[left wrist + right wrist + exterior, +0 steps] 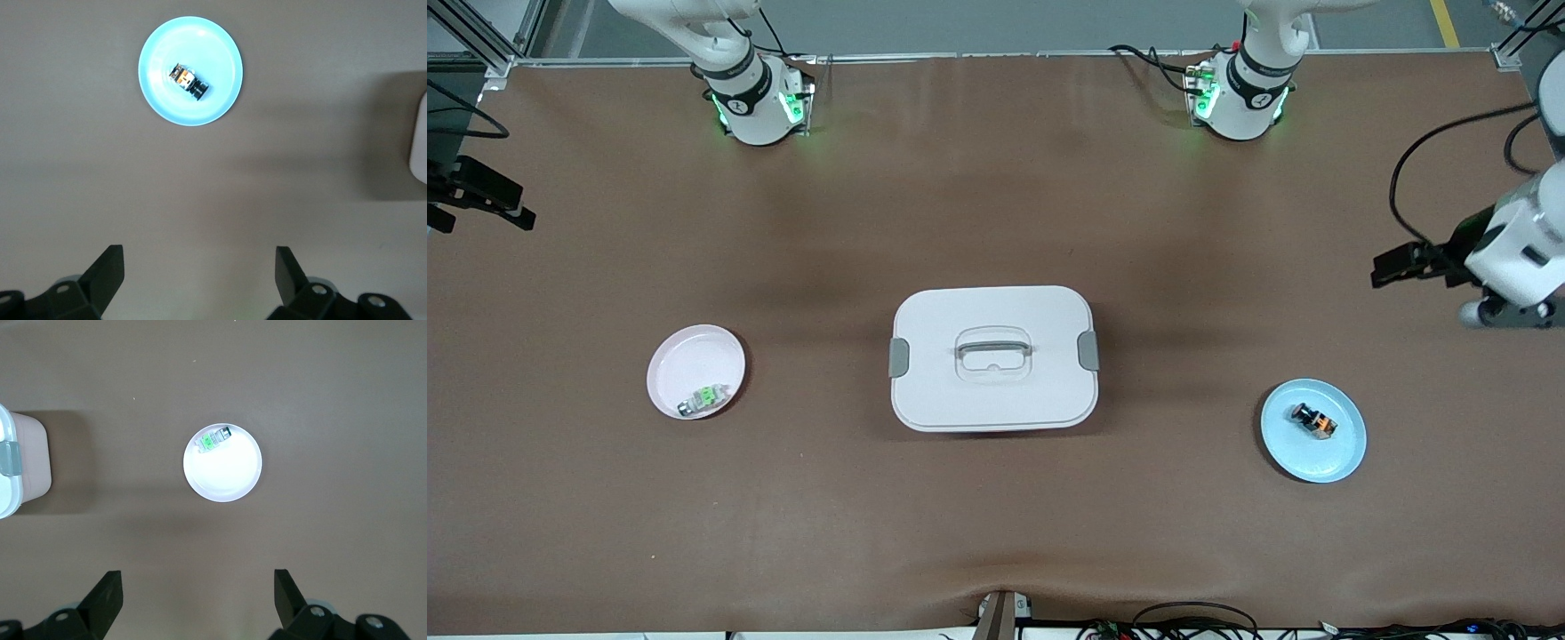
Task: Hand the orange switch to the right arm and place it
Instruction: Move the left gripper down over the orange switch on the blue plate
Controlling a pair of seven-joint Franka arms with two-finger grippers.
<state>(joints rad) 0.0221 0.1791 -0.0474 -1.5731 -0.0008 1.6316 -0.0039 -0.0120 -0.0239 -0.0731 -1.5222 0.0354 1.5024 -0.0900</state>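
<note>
Both claws' tips in view.

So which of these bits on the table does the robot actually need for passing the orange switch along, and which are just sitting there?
Part of the job:
- orange switch, lying on the blue plate
- left gripper, open, up over bare table
- right gripper, open, up over bare table

Just lying about:
- green-marked part on the pink plate
- white lidded box mid-table
</note>
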